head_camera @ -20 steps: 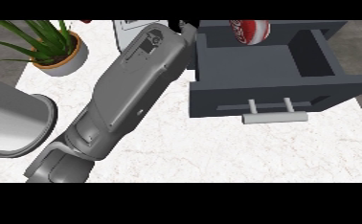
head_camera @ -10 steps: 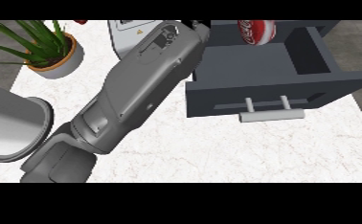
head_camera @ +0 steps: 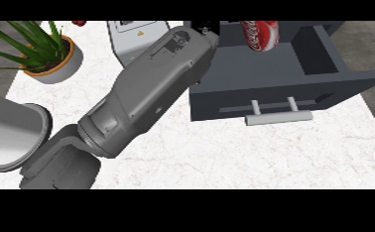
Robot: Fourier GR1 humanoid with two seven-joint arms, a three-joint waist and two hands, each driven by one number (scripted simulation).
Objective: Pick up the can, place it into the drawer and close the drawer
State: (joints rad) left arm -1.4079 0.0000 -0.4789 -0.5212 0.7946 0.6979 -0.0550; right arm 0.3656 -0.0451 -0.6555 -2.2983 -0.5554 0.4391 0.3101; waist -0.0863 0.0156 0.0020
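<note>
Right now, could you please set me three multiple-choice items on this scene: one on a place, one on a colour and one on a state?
1. Where is the can?
A. On the counter
B. Above the open drawer
C. On top of the grey forearm

2. What colour is the rim of the pot that holds the plant?
A. Orange
B. Blue
C. Black

3. What state is the drawer in?
A. Pushed shut
B. Pulled open
C. Lifted off the counter

Answers:
1. B: the red can is held above the open drawer, far from the handle.
2. A: the pot's rim is orange under the green leaves.
3. B: the drawer's inside lies open to view behind its front wall.
</note>
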